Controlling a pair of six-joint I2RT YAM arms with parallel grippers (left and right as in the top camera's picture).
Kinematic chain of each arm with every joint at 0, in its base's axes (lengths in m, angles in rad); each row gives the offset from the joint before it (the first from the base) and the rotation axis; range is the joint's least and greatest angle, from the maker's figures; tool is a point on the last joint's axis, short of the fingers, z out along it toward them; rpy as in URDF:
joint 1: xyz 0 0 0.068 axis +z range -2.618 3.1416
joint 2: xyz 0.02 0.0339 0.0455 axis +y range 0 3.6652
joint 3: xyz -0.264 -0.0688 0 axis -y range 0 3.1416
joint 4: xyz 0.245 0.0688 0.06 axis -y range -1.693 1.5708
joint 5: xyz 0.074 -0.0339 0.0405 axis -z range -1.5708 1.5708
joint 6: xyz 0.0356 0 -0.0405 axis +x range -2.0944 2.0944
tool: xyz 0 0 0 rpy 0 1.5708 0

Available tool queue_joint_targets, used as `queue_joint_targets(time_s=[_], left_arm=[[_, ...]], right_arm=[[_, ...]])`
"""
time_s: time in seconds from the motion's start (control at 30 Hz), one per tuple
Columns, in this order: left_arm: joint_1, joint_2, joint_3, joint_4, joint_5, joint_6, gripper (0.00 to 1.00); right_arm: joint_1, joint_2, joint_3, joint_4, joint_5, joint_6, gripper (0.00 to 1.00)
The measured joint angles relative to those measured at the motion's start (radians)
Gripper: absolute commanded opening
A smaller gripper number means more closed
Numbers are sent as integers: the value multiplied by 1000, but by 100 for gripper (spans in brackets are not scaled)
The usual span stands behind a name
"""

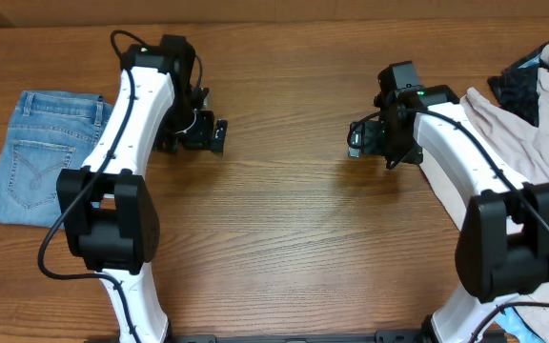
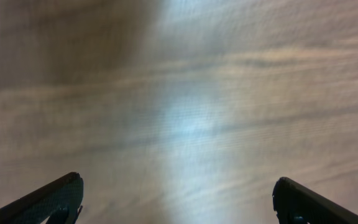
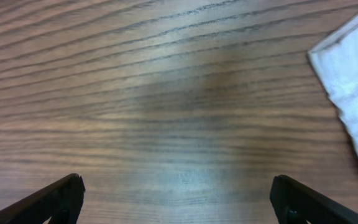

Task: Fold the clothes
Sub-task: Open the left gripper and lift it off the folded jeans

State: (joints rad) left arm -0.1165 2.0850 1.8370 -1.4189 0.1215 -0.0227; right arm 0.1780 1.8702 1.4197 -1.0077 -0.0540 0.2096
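Observation:
The light-blue denim jeans (image 1: 41,157) lie folded into a compact rectangle at the table's left side, a back pocket with curved stitching facing up. My left gripper (image 1: 215,136) is open and empty, just right of the jeans and apart from them; its wrist view (image 2: 178,196) shows only blurred bare wood. My right gripper (image 1: 355,139) is open and empty over the table's middle right; its wrist view (image 3: 176,196) shows bare wood between the fingers.
A pile of other garments lies at the right edge: a beige cloth (image 1: 532,133) and a dark patterned piece (image 1: 518,90). A white cloth corner (image 3: 353,74) shows at the right of the right wrist view. The wooden table (image 1: 284,238) fills the centre.

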Motion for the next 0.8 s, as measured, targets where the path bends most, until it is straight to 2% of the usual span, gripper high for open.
queue_joint_targets(time_s=[0.2,0.33,0.6,0.8], left_arm=[[6,-42,0,-80,-2,-4,100],[6,-168,-2,-118,-2,-5,100],[6,-542,-48,-75,-20,-31,100],[6,-862,-229,52,-55,-53,100]], right_arm=[[0,-240,4,-54,-9,0,100],[0,-426,20,-108,-10,1,100],[0,-690,-13,-134,-10,1,100],[2,-883,-150,-110,-5,0,100]])
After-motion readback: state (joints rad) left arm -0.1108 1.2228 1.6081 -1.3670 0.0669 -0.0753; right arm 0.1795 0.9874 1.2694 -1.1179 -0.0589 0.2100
